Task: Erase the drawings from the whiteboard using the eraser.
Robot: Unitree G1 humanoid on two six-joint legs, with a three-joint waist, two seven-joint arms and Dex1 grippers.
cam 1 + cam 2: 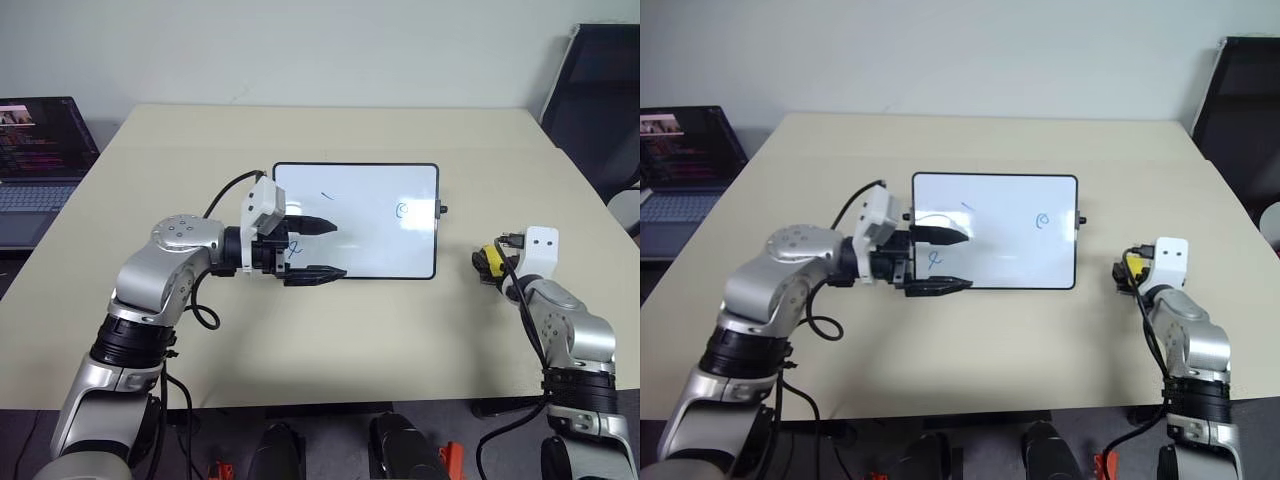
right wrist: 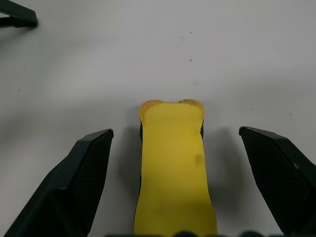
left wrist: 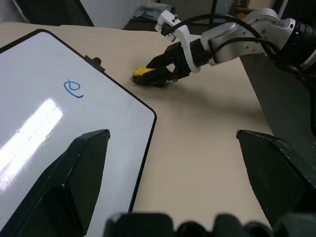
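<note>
The whiteboard [image 1: 380, 235] lies flat in the middle of the table. Its drawings are a blue loop [image 1: 402, 210] near the right end, a short dark dash [image 1: 327, 195] and a blue scribble [image 1: 294, 250] at the left end. Over that left end hovers my left gripper [image 1: 340, 248], open and holding nothing, pointing right. The yellow eraser [image 2: 175, 168] lies on the table to the right of the board. My right gripper [image 1: 490, 262] is open, one finger on each side of the eraser with a gap at both sides.
A laptop [image 1: 40, 150] stands at the table's far left edge. A black chair [image 1: 600, 90] is beyond the right corner. Bare beige tabletop [image 1: 330, 340] stretches between the board and the near edge.
</note>
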